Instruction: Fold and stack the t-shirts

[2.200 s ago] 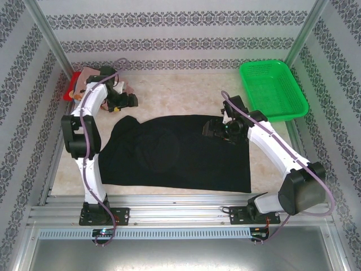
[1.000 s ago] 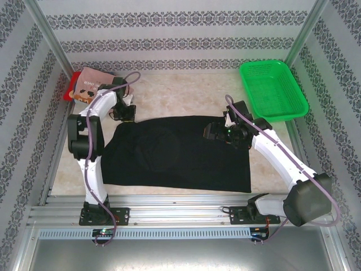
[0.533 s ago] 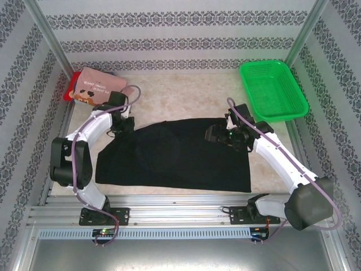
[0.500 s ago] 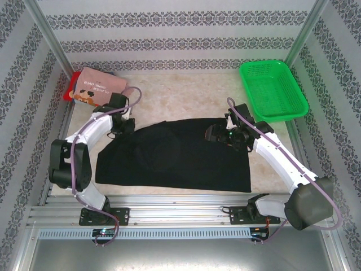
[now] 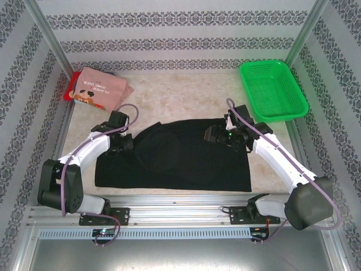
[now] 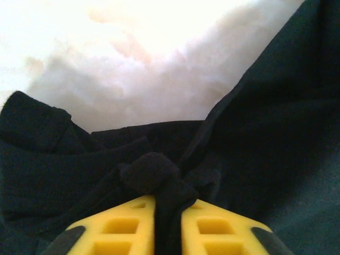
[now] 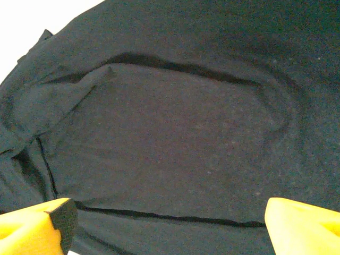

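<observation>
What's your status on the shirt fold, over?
Left pincer shut on black t-shirt, bunched edge. Right pincer open above it. Pink t-shirt far left, clear of both.

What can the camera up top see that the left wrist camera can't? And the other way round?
The top view takes in the green basket, the pink t-shirt with a red one peeking out at its left edge, and the right gripper over the cloth. The left wrist view gets close: the left gripper squeezing a bunched fold between yellow fingers. Both show the black t-shirt and the pale table.
</observation>
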{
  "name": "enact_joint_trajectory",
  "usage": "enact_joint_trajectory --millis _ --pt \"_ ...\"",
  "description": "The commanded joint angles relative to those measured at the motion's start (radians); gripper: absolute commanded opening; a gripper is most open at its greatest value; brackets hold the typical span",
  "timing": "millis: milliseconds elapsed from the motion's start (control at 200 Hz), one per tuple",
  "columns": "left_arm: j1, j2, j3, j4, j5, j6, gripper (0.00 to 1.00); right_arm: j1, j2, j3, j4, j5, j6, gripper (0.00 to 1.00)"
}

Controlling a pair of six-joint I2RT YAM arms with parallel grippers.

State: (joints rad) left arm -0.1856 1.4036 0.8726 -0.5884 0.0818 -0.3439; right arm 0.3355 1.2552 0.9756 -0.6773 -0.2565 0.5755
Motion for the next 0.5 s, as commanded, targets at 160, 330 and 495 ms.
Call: enact_joint_trajectory --millis 160,330,495 --pt "-0.014 -0.129 -0.124 0.048 0.107 -0.132 0.52 -0.016 -0.036 -0.043 0.009 -0.019 0.001 0.92" --pt "-0.013 -0.277 -0.076 0.060 0.074 -0.155 0.73 -0.019 -0.049 -0.050 -0.001 -0.019 -0.003 0.92" --pt "-0.007 -0.288 0.057 0.075 0.024 -0.119 0.88 -0.027 -0.062 -0.048 -0.015 -0.020 -0.010 0.92"
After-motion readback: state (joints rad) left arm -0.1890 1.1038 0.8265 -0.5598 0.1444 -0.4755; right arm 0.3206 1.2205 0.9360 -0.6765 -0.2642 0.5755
